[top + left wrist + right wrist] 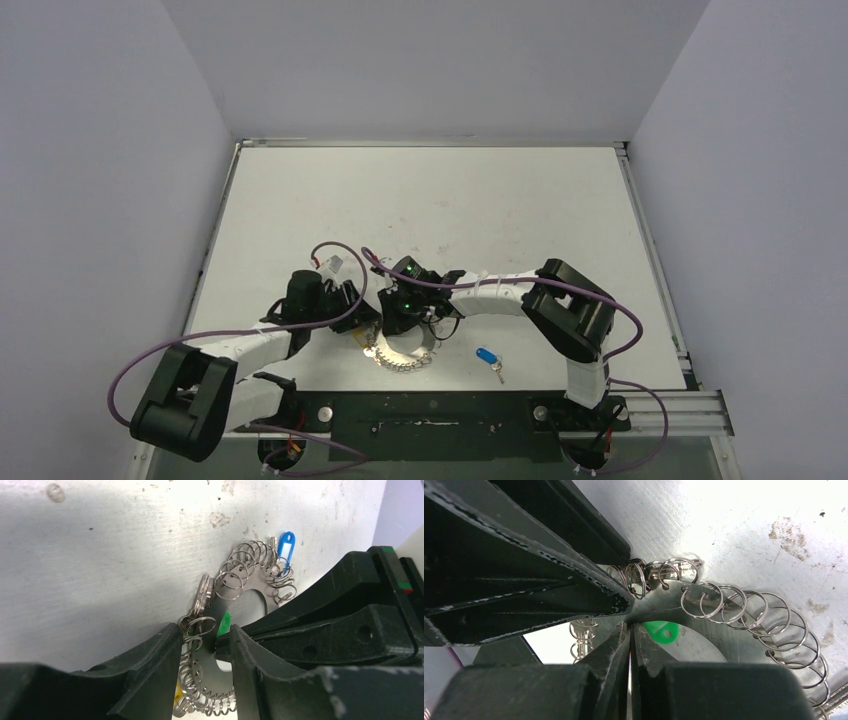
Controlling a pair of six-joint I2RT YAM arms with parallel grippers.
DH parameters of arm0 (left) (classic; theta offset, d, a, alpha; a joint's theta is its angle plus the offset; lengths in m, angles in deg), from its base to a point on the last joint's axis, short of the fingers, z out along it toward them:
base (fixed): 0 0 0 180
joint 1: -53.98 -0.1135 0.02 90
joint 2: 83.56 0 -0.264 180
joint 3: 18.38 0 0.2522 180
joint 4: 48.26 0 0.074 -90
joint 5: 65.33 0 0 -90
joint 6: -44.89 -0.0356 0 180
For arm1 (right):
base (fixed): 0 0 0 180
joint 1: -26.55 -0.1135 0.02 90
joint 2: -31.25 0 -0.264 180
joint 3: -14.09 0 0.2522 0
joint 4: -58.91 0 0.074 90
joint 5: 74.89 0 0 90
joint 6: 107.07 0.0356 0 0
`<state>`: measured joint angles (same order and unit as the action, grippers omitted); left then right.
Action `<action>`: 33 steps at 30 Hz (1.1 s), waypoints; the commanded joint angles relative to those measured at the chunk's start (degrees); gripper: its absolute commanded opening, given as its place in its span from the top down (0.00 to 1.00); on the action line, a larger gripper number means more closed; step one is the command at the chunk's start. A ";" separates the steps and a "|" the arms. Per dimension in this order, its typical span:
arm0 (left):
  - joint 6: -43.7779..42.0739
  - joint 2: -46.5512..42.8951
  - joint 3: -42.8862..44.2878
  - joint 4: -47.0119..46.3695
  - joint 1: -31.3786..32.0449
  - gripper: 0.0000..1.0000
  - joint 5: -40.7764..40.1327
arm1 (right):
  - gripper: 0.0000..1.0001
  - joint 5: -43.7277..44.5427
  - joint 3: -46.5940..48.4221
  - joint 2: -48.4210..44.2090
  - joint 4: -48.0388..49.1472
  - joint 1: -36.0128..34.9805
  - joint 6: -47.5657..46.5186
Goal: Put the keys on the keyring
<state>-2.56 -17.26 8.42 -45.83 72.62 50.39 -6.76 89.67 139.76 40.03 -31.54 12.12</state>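
Observation:
The keyring (402,356) lies near the table's front edge, a wide silver ring edged with wire loops (744,610). My left gripper (205,635) straddles its rim (200,680) and is closing on it. A silver key (204,592) hangs on a loop just past the fingers, and a yellow tag (177,695) shows at the rim below. My right gripper (630,625) is shut on the green-tagged key; the green tag (661,631) sticks out at its tips inside the ring's opening. It also shows in the left wrist view (224,624).
A blue-tagged key (489,359) lies loose on the table right of the keyring; another blue tag shows at the ring's far edge in the left wrist view (286,545). Both arms cross close together over the ring. The table's front rail (430,412) is just in front.

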 commanded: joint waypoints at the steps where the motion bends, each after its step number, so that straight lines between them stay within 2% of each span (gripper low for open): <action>1: -1.06 3.73 0.17 -3.79 0.52 0.63 4.13 | 1.00 1.72 1.12 0.76 0.89 -0.34 -0.48; 6: -1.00 1.64 -0.11 -2.99 0.70 0.72 4.42 | 1.00 1.67 1.28 0.75 1.08 -0.31 -0.54; 10: -1.14 -2.31 -0.16 0.51 0.83 0.74 3.43 | 1.00 1.60 1.44 0.74 0.99 -0.32 -0.54; 20: -1.41 -3.06 -1.29 -1.78 1.58 0.74 6.60 | 1.00 1.48 1.83 1.01 0.82 -0.28 -0.63; 25: -2.27 -4.01 0.03 1.19 1.66 0.73 4.36 | 1.00 1.22 1.86 0.61 0.82 -0.29 -0.83; 28: -2.27 -7.30 0.98 4.53 1.67 0.68 1.78 | 1.00 1.51 1.81 -0.92 0.21 -0.31 -2.06; 33: -2.48 -15.00 2.76 14.34 1.61 0.63 -2.55 | 0.77 3.09 1.31 -5.44 -1.18 -0.46 -8.24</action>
<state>-3.87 -26.92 7.57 -38.77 74.15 51.59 -6.39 89.82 139.45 39.68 -31.65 9.83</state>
